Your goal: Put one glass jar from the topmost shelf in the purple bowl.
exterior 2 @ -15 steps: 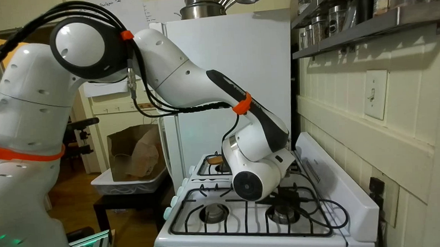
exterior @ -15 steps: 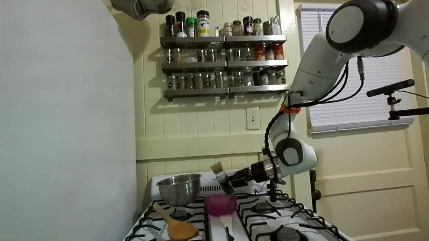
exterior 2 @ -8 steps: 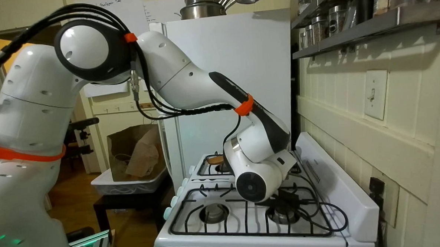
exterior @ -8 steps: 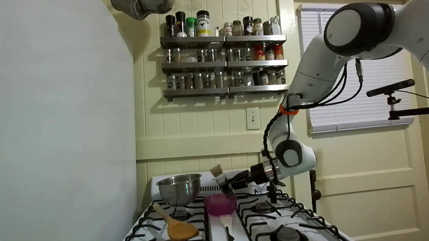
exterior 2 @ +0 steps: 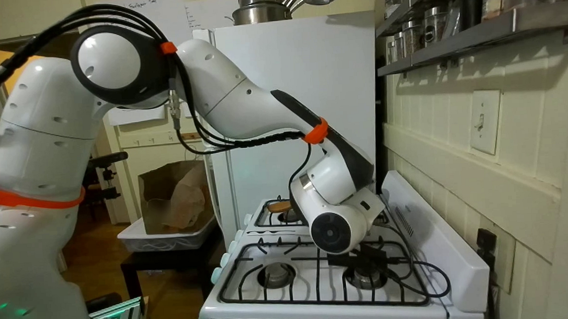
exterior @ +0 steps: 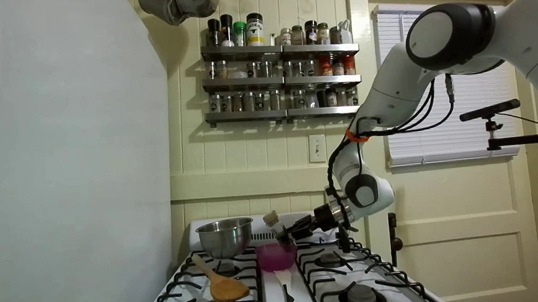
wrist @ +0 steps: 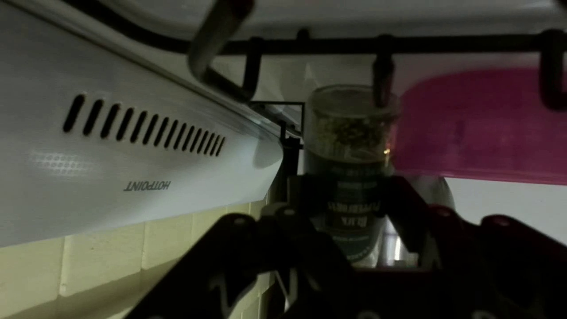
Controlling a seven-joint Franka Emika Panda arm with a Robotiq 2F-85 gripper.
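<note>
My gripper [exterior: 289, 235] is shut on a glass jar [exterior: 276, 227] with a cork-coloured top, tilted with its top up and to the left. In the wrist view, which stands upside down, the fingers [wrist: 348, 195] clasp the jar [wrist: 350, 133] by its dark label. The purple bowl [exterior: 276, 258] stands on the stove's middle strip; the jar's lower end overlaps its back rim in that view. The bowl [wrist: 483, 128] is beside the jar in the wrist view. I cannot tell whether the jar is over the bowl or behind it. The topmost shelf [exterior: 319, 50] holds several jars.
A silver pot [exterior: 228, 239] stands left of the bowl. A wooden spoon [exterior: 229, 289] and a white spatula [exterior: 284, 278] lie in front. Black burner grates [exterior 2: 317, 273] cover the stove, with a raised back panel [exterior 2: 436, 248]. Lower shelves [exterior: 247, 115] hang on the wall.
My gripper has stayed almost in place with the jar. The jar stays held.
</note>
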